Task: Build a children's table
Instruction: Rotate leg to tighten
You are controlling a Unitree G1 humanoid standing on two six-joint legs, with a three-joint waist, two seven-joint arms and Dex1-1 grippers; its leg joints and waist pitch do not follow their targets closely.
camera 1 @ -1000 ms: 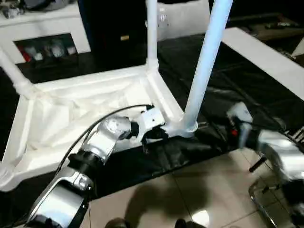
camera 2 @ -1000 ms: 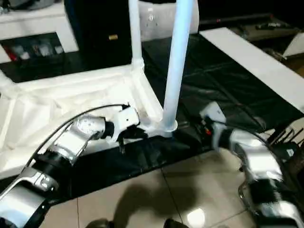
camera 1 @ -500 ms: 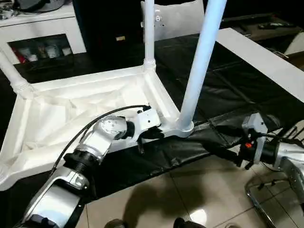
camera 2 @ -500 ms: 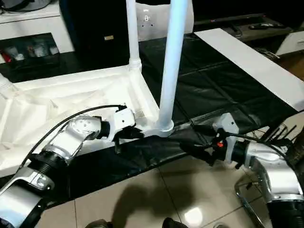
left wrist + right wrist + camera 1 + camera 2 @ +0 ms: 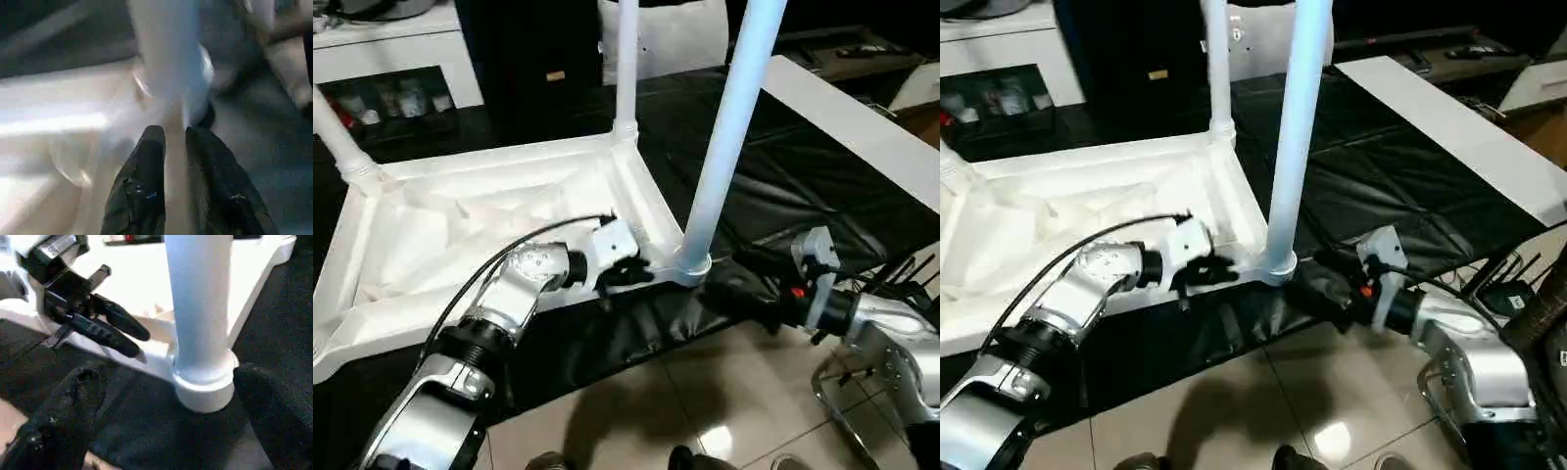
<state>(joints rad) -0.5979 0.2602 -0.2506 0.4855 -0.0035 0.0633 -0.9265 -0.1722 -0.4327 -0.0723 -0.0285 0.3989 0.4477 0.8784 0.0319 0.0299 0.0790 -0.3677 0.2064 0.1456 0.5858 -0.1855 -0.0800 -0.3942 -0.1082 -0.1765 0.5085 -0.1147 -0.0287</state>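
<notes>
Lying upside down on a black mat (image 5: 783,186), the children's table (image 5: 489,220) shows its ribbed underside, with white legs standing up from its corner sockets. The nearest leg (image 5: 729,127) rises from the socket at the table's near right corner, at about four o'clock from the middle of the top in the head views. The left gripper (image 5: 628,274) sits at roughly nine o'clock from that socket, its two black fingers (image 5: 142,181) held over the table's white rim, a narrow gap between them; whether they press the rim cannot be told. The right gripper (image 5: 161,426) faces the same socket from about three o'clock, its fingers spread wide, one on each side of the leg's base collar and not touching it. A white cabinet (image 5: 396,59) stands at eleven o'clock behind the table.
</notes>
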